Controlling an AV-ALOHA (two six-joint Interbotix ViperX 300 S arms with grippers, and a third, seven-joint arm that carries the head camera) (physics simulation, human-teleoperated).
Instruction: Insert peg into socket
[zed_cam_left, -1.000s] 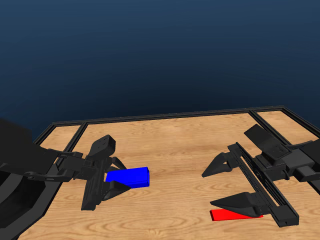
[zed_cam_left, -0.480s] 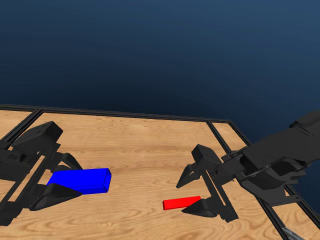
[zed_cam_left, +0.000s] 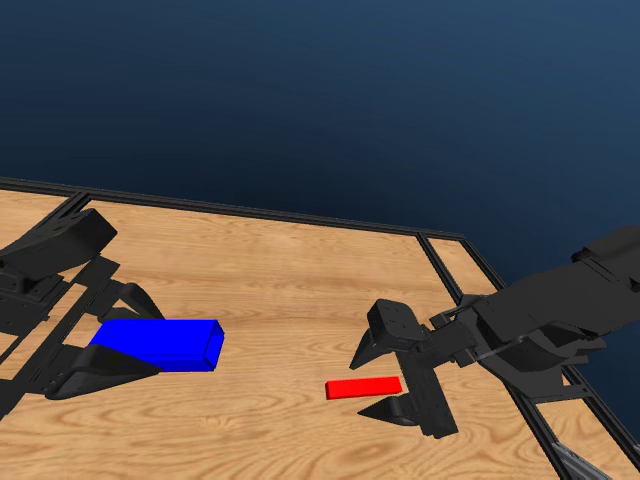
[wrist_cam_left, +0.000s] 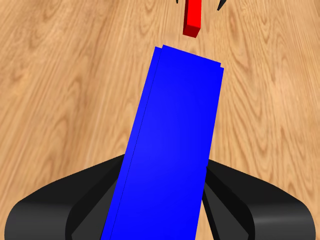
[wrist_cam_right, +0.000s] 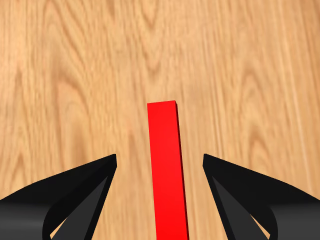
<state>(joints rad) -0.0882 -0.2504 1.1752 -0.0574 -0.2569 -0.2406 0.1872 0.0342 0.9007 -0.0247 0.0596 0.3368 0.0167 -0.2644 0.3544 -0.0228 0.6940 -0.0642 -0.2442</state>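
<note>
Right gripper (wrist_cam_right: 160, 200) wide open, jaws straddling the peg (wrist_cam_right: 167, 170) with gaps both sides, peg flat on the table (zed_cam_left: 300, 300). Left gripper (wrist_cam_left: 162, 200) jaws right against the socket (wrist_cam_left: 172, 145); contact unclear.

— What is the light brown wooden table (zed_cam_left: 300, 270) like?
— Smooth wood with wavy grain lines.
— And the blue box-shaped socket (zed_cam_left: 160, 344) lying on the table?
— Plain and smooth, a bit shiny on top.
— The thin red bar-shaped peg (zed_cam_left: 363, 387) near it?
— Flat, smooth red.
</note>
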